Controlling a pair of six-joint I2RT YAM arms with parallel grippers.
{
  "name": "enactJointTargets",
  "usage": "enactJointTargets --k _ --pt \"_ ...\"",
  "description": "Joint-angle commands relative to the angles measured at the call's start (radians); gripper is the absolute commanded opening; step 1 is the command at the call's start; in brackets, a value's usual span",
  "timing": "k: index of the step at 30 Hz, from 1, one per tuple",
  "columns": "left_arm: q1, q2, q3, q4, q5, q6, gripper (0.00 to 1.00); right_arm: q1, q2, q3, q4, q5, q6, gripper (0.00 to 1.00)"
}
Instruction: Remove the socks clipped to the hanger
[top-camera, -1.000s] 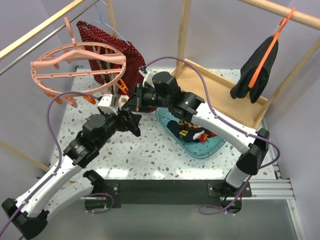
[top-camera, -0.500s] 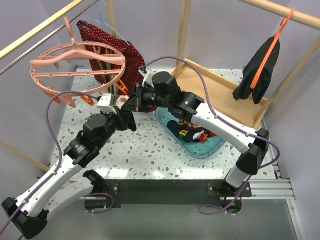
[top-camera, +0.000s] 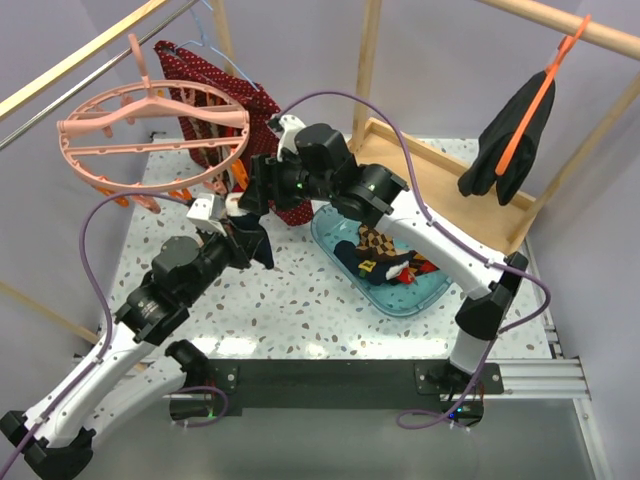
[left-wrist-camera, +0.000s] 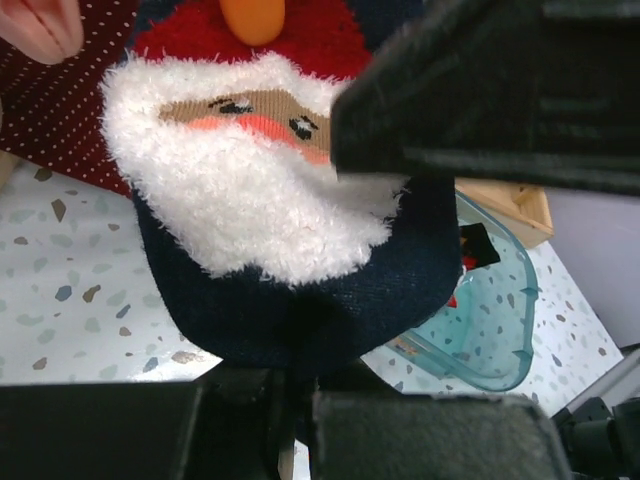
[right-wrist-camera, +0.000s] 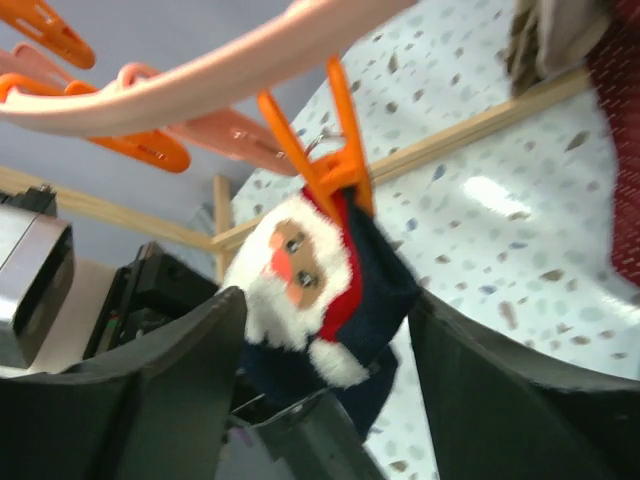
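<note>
Santa sock (left-wrist-camera: 270, 230) hung from an orange clip (right-wrist-camera: 325, 150) on the pink hanger (right-wrist-camera: 220, 75). My left gripper (left-wrist-camera: 290, 415) pinched its toe. My right gripper (right-wrist-camera: 325, 305) was wide open around it.

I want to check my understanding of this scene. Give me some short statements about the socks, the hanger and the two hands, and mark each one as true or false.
1. The Santa sock hangs from an orange clip. True.
2. The blue tub is empty. False: several socks lie in it.
3. The right hand is shut on the clip. False: its fingers are open, one on each side of the sock.
4. The black garment hangs on an orange hanger. True.
5. The left hand grips the lower end of the Santa sock. True.
</note>
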Motion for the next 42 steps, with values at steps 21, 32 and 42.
enactJointTargets --k 21,32,42 --pt "0.001 -0.038 -0.009 -0.019 0.084 -0.034 0.00 -0.001 0.136 0.234 0.111 -0.019 -0.255 0.57" --pt "0.001 -0.044 -0.006 -0.030 0.088 -0.037 0.00 -0.001 0.172 0.251 0.137 -0.016 -0.227 0.31" --pt "0.001 -0.052 -0.015 -0.040 0.093 -0.038 0.00 -0.001 0.173 0.248 0.137 -0.016 -0.218 0.00"
